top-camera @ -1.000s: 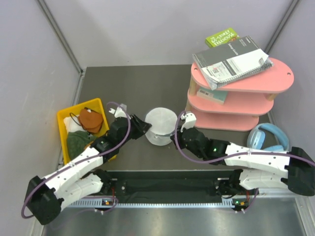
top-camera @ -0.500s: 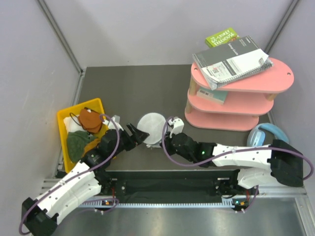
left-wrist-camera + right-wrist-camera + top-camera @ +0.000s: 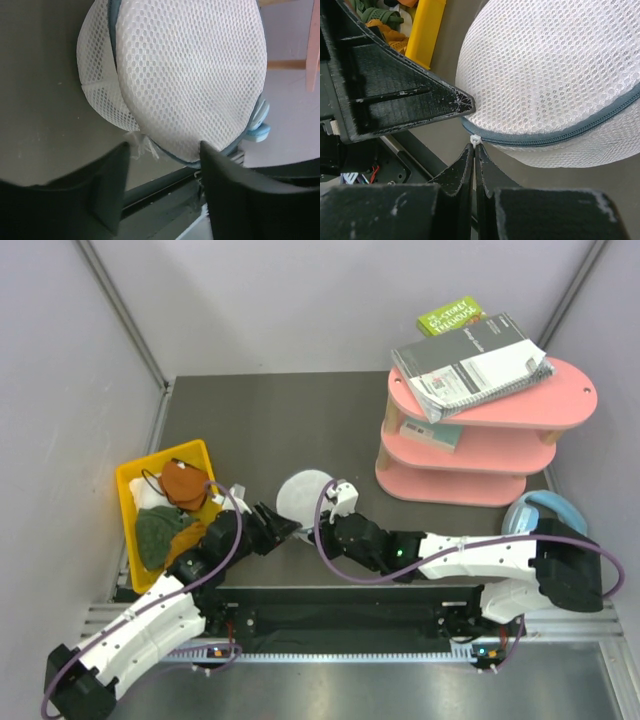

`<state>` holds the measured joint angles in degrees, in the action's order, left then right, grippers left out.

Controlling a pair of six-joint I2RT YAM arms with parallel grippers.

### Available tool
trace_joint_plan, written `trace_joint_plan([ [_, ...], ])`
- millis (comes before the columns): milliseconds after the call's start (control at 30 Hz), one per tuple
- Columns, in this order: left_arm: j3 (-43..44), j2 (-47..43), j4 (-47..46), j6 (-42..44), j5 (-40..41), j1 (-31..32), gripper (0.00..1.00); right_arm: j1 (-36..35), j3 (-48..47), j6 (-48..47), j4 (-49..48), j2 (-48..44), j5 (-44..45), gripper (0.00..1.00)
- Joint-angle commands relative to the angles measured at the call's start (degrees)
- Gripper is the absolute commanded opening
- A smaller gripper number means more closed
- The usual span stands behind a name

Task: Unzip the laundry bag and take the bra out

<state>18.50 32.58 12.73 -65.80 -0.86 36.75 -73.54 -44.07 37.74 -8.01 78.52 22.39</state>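
Observation:
The laundry bag (image 3: 304, 494), a white round mesh pouch with a grey-blue zipper line, sits near the table's front edge. In the left wrist view the bag (image 3: 185, 75) fills the upper frame. My left gripper (image 3: 165, 150) is open, its fingertips on either side of the bag's lower rim. My left gripper (image 3: 283, 527) is at the bag's near left side. My right gripper (image 3: 475, 146) is shut on the small white zipper pull (image 3: 475, 139) at the end of the zipper (image 3: 560, 134). My right gripper (image 3: 318, 532) is just below the bag. The bra is hidden.
A yellow bin (image 3: 131, 480) at the left holds rust-orange, dark green and pale cloths. A pink three-tier shelf (image 3: 480, 445) with books stands at the back right. Pale blue headphones (image 3: 545, 512) lie at the right. A black rail (image 3: 340, 615) runs along the near edge.
The bag has moved left and toward the near edge with both grippers at it. The right arm has reached further left, and the left arm has moved slightly toward the near edge.

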Motion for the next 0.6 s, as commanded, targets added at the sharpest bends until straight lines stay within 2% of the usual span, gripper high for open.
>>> trace_joint_plan([
  [0, -0.4, 0.4, -4.3, -1.3, 0.3, -0.1, 0.44, -1.0, -3.3, 0.4, -2.7, 0.7, 0.2, 0.0],
  [33, -0.2, 0.3, -4.2, -1.3, 2.4, -0.1, 0.38, -1.2, -3.1, 0.4, -2.7, 0.8, 0.3, 0.0],
  [67, 0.0, 0.3, -4.1, -1.3, 2.8, -0.1, 0.28, -1.1, -3.2, 0.4, -2.6, 0.8, 0.3, 0.0],
  [167, 0.3, 0.4, -4.3, -0.9, 3.8, 0.0, 0.13, -1.1, -2.9, 0.5, -2.4, 0.9, 0.3, 0.0],
  [200, 0.4, 0.6, -4.2, -0.8, 3.9, 0.0, 0.04, -1.2, -2.9, 0.4, -2.4, 0.9, 0.3, 0.0],
  [233, 0.5, 0.8, -4.3, -0.6, 4.1, -0.1, 0.0, -1.1, -3.0, 0.4, -2.4, 0.8, 0.5, 0.0],
  [567, 1.6, 3.0, -4.8, 2.1, 6.5, -0.2, 0.0, -0.1, -2.1, 0.4, 0.6, -0.4, 2.6, 0.0],
])
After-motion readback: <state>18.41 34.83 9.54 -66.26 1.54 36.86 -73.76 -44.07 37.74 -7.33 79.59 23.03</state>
